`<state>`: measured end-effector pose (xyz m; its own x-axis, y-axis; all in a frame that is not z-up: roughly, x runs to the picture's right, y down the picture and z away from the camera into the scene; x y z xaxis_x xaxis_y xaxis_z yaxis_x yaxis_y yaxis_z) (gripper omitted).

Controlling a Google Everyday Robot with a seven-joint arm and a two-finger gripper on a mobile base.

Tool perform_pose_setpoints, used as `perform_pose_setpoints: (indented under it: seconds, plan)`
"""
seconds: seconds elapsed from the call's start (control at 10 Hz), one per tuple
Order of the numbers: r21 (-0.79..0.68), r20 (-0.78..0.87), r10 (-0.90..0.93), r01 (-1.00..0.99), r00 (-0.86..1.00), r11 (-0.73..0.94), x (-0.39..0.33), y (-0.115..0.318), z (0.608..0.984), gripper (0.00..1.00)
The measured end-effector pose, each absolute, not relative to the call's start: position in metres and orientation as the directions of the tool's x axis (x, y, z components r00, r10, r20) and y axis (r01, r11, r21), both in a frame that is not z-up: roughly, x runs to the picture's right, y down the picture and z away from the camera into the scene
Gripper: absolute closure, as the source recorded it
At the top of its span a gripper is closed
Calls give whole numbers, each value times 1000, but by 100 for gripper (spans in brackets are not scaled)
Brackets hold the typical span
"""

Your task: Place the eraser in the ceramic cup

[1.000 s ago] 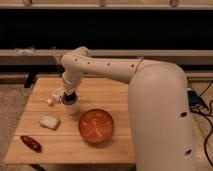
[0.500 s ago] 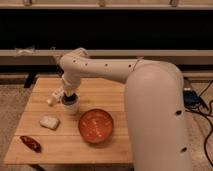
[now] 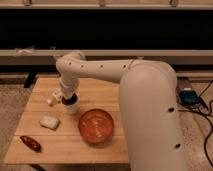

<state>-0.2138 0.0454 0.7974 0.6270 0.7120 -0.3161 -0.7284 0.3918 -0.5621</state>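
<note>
The ceramic cup [image 3: 72, 107] is a small white cup standing on the left half of the wooden table [image 3: 100, 90]. My gripper [image 3: 67, 98] hangs at the end of the white arm, directly over the cup's mouth and touching or nearly touching its rim. A dark shape sits right at the cup's opening under the gripper; I cannot tell whether it is the eraser or part of the gripper. Nowhere else on the table does the eraser show.
A wide orange bowl [image 3: 95, 125] stands just right of and in front of the cup. A flat off-white pad [image 3: 49, 122] lies front left, and a dark red elongated object [image 3: 31, 143] lies near the front-left corner. The arm's large white body covers the table's right side.
</note>
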Motion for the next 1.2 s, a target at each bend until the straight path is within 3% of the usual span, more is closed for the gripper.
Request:
perform_pose_setpoints:
  seconds: [0.6, 1.2]
  plan:
    - [-560, -321, 698, -722, 640, 405, -217, 53, 799, 100]
    - [-560, -237, 759, -724, 606, 403, -197, 26, 765, 97]
